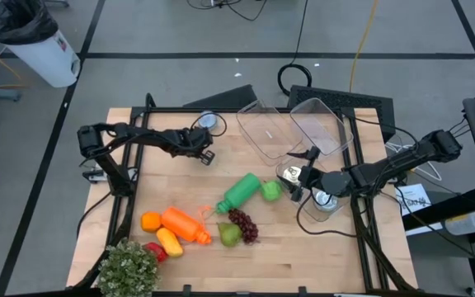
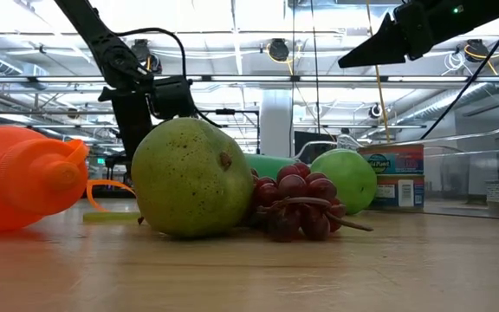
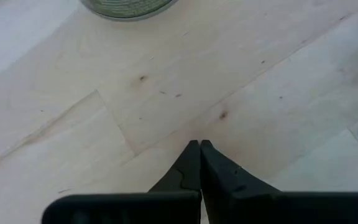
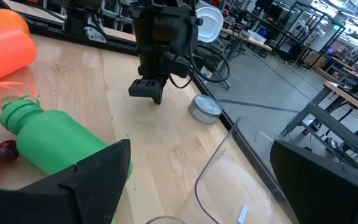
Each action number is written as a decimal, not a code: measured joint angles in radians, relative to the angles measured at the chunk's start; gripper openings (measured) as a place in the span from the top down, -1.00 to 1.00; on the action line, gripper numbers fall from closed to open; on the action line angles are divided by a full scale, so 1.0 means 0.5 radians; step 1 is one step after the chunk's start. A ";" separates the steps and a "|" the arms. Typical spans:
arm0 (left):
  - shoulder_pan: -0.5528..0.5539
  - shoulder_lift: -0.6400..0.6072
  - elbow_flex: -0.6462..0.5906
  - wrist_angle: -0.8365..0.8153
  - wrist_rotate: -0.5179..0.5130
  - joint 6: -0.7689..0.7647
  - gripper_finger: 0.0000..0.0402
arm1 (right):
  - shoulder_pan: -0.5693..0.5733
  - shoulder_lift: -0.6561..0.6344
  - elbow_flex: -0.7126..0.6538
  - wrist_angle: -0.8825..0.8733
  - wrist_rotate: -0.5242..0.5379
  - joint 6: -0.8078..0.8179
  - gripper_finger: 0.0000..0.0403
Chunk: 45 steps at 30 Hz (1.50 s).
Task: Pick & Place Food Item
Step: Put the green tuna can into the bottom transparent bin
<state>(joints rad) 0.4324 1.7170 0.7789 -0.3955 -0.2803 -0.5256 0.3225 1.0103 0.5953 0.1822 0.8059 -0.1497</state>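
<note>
Food lies on the wooden table (image 1: 320, 256): a green pear (image 1: 229, 235) (image 2: 189, 178), dark grapes (image 1: 244, 224) (image 2: 297, 204), a green apple (image 1: 270, 190) (image 2: 345, 178), an orange (image 1: 150, 220) and a yellow pepper (image 1: 169, 242). A green bottle (image 1: 242, 190) (image 4: 55, 146) and an orange bottle (image 1: 184, 224) lie on their sides. My left gripper (image 1: 206, 154) (image 3: 199, 144) is shut and points down at bare wood at the table's far left, holding nothing. My right gripper (image 1: 301, 173) (image 4: 201, 149) stands open and raised, near the apple and a labelled can (image 1: 287, 173) (image 2: 392, 178).
Two clear plastic tubs (image 1: 266, 128) (image 1: 320, 124) sit at the far side, and a small round tin (image 1: 209, 121) (image 4: 205, 109) is beyond my left gripper. A leafy plant (image 1: 128, 268) stands at the near left corner. Bare wood shows near right.
</note>
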 joint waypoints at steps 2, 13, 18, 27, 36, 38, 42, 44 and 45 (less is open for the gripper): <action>0.000 -0.033 -0.008 0.016 -0.045 0.007 0.94 | 0.000 0.000 0.000 0.002 0.000 0.000 -0.83; 0.077 -0.445 -0.020 0.463 -0.213 0.207 -0.01 | -0.145 0.013 -0.001 0.005 -0.182 0.114 -0.83; 0.218 -0.292 -0.009 0.940 -0.116 0.295 -0.49 | -0.240 0.057 -0.002 0.094 -0.460 0.153 -0.83; 0.331 0.107 0.072 0.831 -0.037 0.201 -0.65 | -0.279 0.182 -0.002 0.300 -0.469 -0.126 -0.83; 0.167 0.077 0.073 0.697 0.375 0.362 -0.42 | -0.306 0.195 -0.002 0.298 -0.468 -0.197 -0.83; 0.103 0.070 0.077 0.655 0.516 0.381 -0.36 | -0.306 0.195 -0.002 0.299 -0.469 -0.198 -0.83; -0.068 0.063 0.079 0.608 0.654 0.381 -0.24 | -0.302 0.195 -0.002 0.297 -0.471 -0.196 -0.83; -0.165 0.063 0.079 0.608 0.691 0.381 -0.19 | -0.302 0.195 -0.002 0.288 -0.470 -0.170 -0.83; -0.221 0.063 0.079 0.609 0.728 0.379 -0.16 | -0.302 0.195 -0.002 0.283 -0.470 -0.153 -0.83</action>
<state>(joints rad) 0.3219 1.7485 0.8186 -0.0908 0.0836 -0.3360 0.1715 1.1080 0.5945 0.3239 0.5709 -0.2263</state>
